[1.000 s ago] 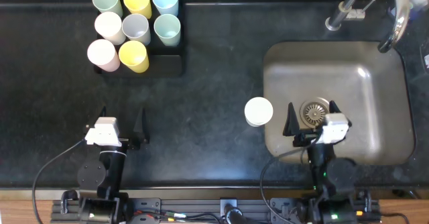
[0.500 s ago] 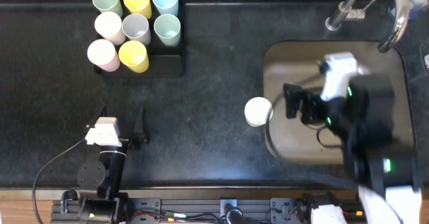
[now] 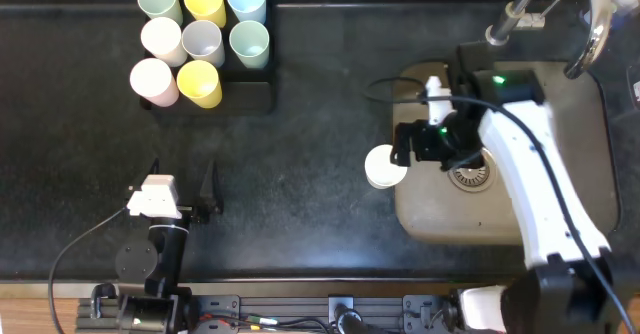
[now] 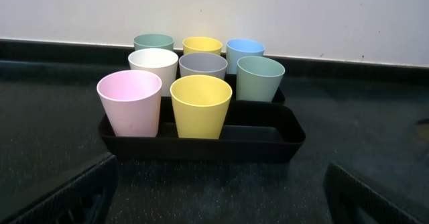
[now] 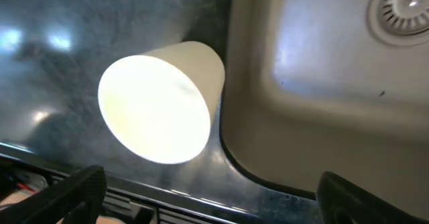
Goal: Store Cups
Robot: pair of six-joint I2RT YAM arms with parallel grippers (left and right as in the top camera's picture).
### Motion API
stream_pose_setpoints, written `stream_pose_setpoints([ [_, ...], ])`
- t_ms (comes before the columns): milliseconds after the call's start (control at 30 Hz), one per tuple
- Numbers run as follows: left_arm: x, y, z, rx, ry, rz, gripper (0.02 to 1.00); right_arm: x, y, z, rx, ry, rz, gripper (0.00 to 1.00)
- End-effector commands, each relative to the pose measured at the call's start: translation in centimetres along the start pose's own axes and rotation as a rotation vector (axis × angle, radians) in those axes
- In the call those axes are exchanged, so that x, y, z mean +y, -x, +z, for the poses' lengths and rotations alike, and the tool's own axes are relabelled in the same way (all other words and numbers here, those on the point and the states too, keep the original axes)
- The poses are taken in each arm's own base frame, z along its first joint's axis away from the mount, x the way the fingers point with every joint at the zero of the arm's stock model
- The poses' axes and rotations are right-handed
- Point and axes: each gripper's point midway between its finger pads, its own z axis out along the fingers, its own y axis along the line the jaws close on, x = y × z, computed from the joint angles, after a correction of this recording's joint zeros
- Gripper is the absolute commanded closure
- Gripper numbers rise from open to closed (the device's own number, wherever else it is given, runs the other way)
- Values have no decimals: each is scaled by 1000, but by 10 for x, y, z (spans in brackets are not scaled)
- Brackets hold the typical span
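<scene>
Cup (image 3: 385, 166) on the desk (image 3: 300, 174) beside the sink's (image 3: 575, 89) left rim sits just below my wide-open, empty right claw (image 5: 214, 204).

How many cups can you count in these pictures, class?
9. Eight cups stand in the black tray at the counter's far left; one white cup sits beside the sink. None looks hidden.
</scene>
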Motion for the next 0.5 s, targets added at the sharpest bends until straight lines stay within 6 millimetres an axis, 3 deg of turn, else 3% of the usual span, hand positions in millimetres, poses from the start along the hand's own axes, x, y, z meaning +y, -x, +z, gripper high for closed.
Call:
stream_pose_setpoints([
  [33, -1, 1, -1, -4, -6, 14, 18, -4, 13, 4, 0, -51, -16, 3],
  [267, -1, 1, -1, -4, -6, 14, 18, -18, 15, 23, 66, -130, -14, 3],
  [500, -1, 1, -1, -4, -6, 14, 18, -13, 19, 39, 99, -143, -47, 3],
])
